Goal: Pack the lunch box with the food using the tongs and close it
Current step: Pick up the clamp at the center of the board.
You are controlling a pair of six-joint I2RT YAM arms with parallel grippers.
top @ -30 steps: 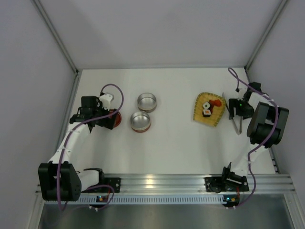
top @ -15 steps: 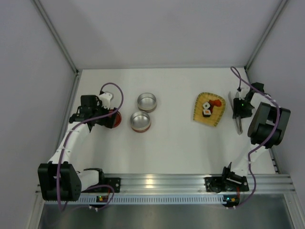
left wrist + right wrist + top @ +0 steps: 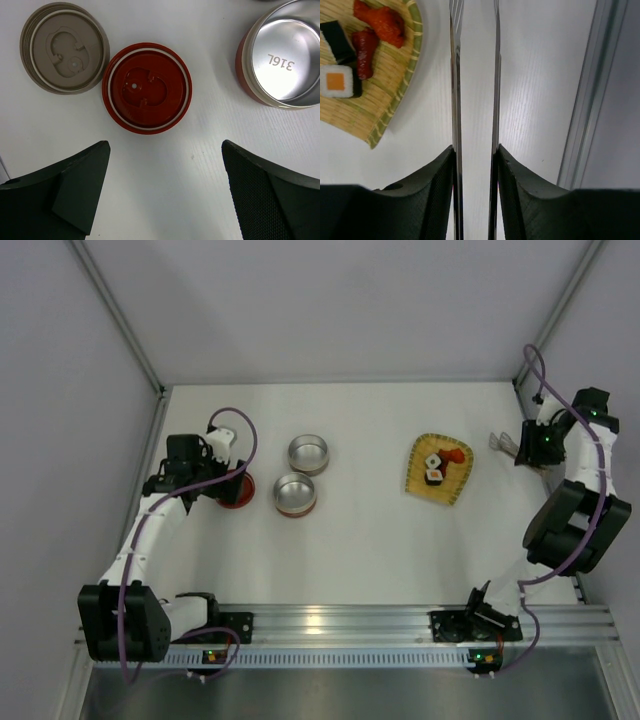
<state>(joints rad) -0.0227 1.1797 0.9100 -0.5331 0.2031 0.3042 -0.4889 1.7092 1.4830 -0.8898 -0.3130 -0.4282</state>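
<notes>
My right gripper is shut on the tongs, a finger pressed on the outside of each thin silvery arm. In the top view the tongs point left from that gripper near the back right corner. The food lies on a yellow woven tray: sushi blocks and red pieces. The lunch box is two round steel tins. My left gripper hangs open just short of a red lid.
A beige lid lies beside the red one. A red-walled steel tin stands to the right of the lids. An aluminium frame post and the side wall run close to the right of the tongs.
My right gripper closed on the tongs and carried them off the table, back and right toward the corner. The left arm has barely shifted.
</notes>
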